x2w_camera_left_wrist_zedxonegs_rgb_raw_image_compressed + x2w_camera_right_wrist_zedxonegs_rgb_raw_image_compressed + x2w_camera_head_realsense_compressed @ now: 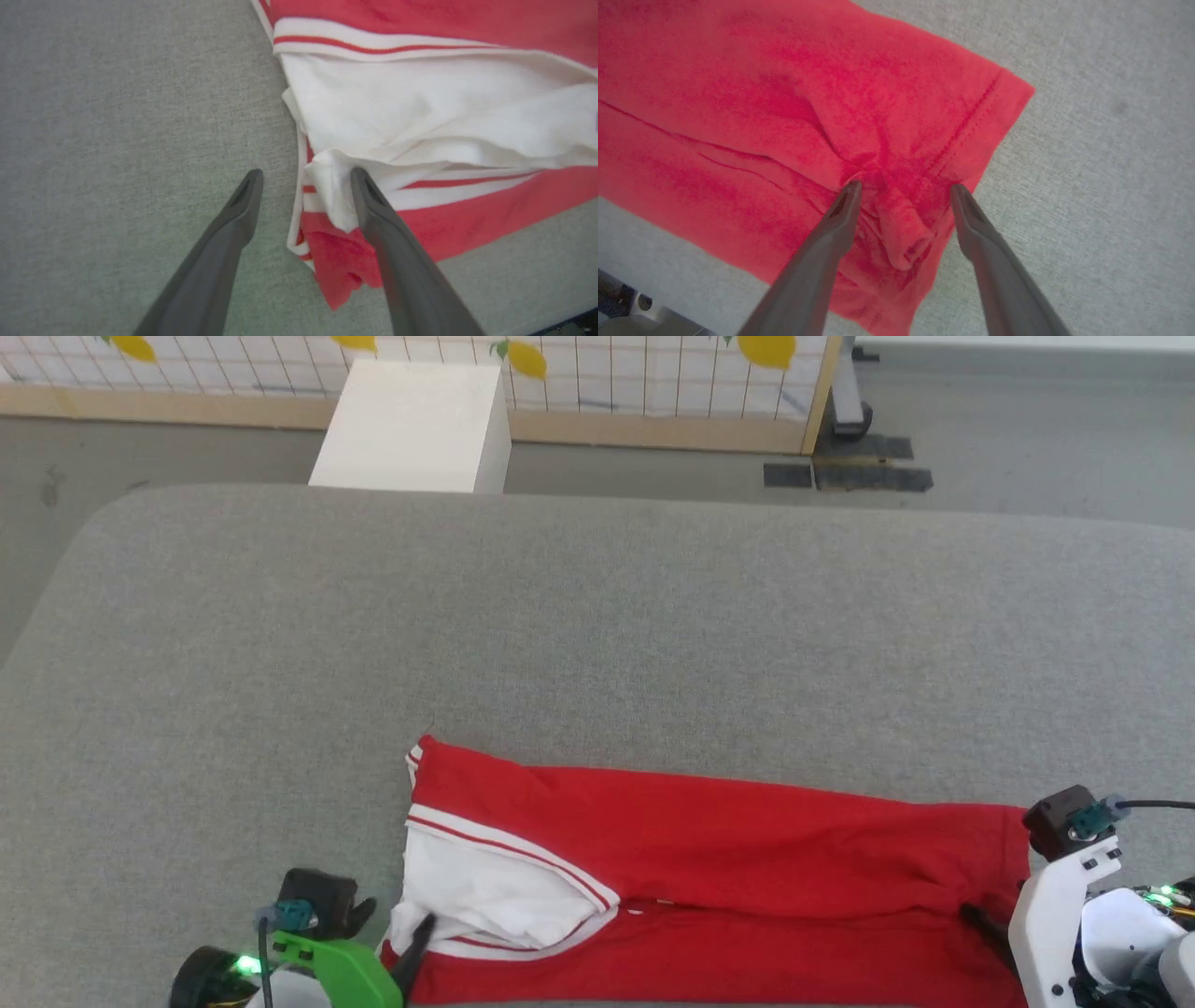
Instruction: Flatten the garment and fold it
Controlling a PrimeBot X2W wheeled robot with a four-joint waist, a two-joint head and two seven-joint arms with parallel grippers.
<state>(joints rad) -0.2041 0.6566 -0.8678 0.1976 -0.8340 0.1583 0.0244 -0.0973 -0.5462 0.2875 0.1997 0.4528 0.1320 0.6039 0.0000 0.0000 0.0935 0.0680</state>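
The garment (709, 887) lies folded into a long red band along the near edge of the grey padded table (597, 635). Its white sleeve with striped trim (485, 887) is at the left end. My left gripper (403, 938) stands at that sleeve end. In the left wrist view my left gripper (306, 177) is open, with a raised tuft of white sleeve cloth (329, 186) against the right-hand finger. My right gripper (990, 933) is at the hem end. In the right wrist view my right gripper (904, 187) is open, its fingers astride a puckered ridge of red cloth (901, 224).
The grey table stretches wide and bare beyond the garment. Past its far edge a white box (411, 425) stands on the floor before a gridded panel with lemon prints (653, 373). Black mats (850, 476) lie at the back right.
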